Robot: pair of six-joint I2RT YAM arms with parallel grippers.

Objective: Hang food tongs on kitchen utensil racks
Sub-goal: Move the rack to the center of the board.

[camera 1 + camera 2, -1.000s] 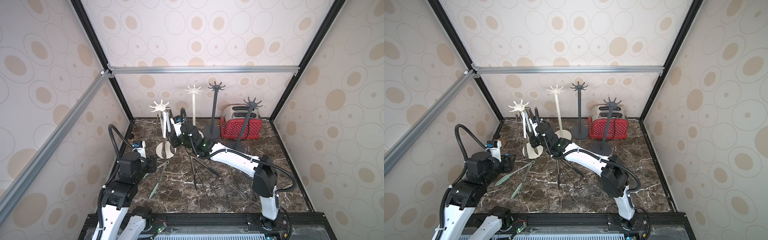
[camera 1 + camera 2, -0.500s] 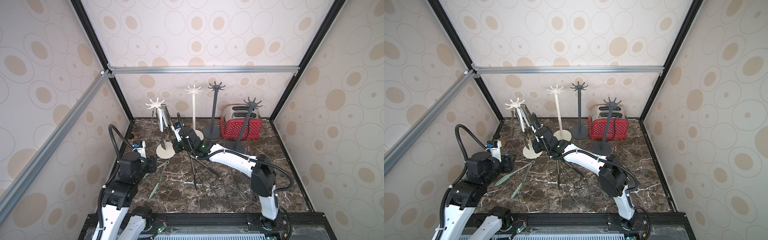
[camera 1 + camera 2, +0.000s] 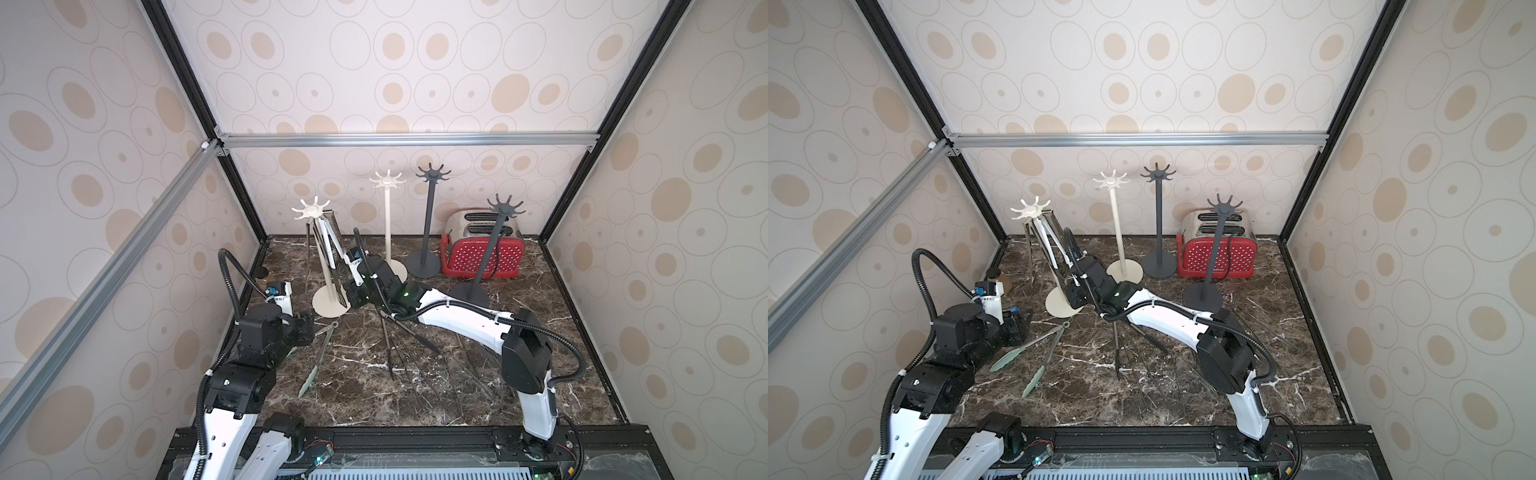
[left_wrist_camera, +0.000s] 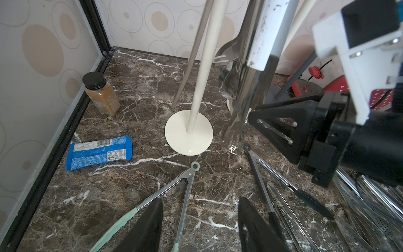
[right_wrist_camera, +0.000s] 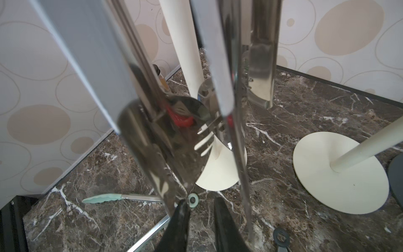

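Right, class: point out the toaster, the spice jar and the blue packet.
toaster (image 3: 465,259): in a top view, red dotted side.
spice jar (image 4: 102,99): left wrist view, glass body.
blue packet (image 4: 99,152): left wrist view, wrapper middle.

Our right gripper (image 5: 199,215) drops lower along the steel tongs (image 5: 157,141), jaws parting; the near white rack (image 3: 310,210) tips left.

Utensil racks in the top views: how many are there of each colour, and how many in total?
Cream-white racks: 2
Dark grey racks: 2
Total: 4
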